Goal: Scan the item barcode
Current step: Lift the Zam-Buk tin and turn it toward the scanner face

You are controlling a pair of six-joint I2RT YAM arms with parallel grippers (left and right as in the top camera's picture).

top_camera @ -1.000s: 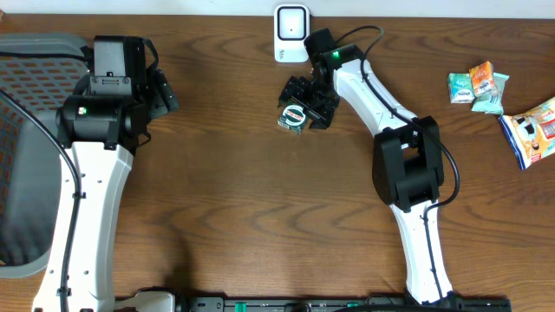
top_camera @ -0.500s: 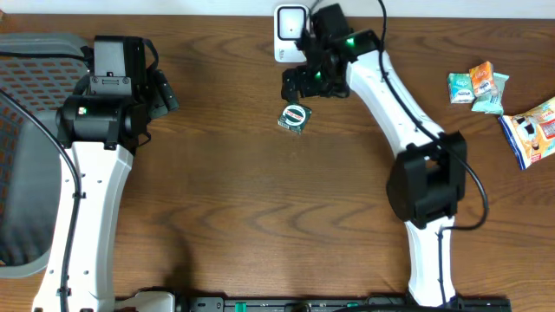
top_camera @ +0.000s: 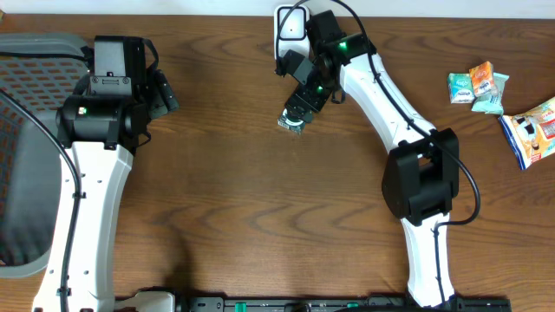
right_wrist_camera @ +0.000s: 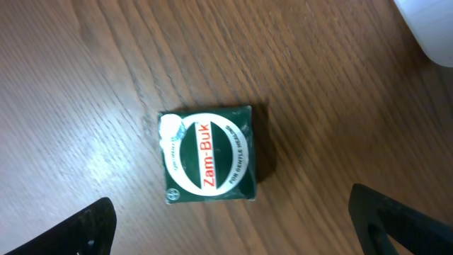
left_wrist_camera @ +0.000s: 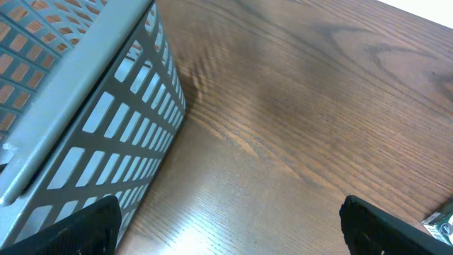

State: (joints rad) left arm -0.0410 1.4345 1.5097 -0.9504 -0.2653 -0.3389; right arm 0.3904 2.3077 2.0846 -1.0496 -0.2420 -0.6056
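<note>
The item, a small green Zam-Buk box (right_wrist_camera: 209,156), lies flat on the wooden table with its label facing up, just in front of the white scanner (top_camera: 290,26). Seen from overhead, the box (top_camera: 292,122) is partly covered by my right gripper (top_camera: 300,89). That gripper (right_wrist_camera: 241,234) hovers above it, open, its fingers wide apart and touching nothing. No barcode shows on the upper face. My left gripper (top_camera: 165,91) is far to the left, open (left_wrist_camera: 230,234) and empty over bare wood.
A grey mesh basket (left_wrist_camera: 85,106) stands at the left edge, close beside my left gripper. Snack packets (top_camera: 479,87) and a blue-and-white bag (top_camera: 533,130) lie at the far right. A corner of the scanner (right_wrist_camera: 432,28) shows in the right wrist view.
My right gripper, which was down around the box, rose off it, swung toward the scanner and turned. The box stays on the table. The left arm has not moved.
</note>
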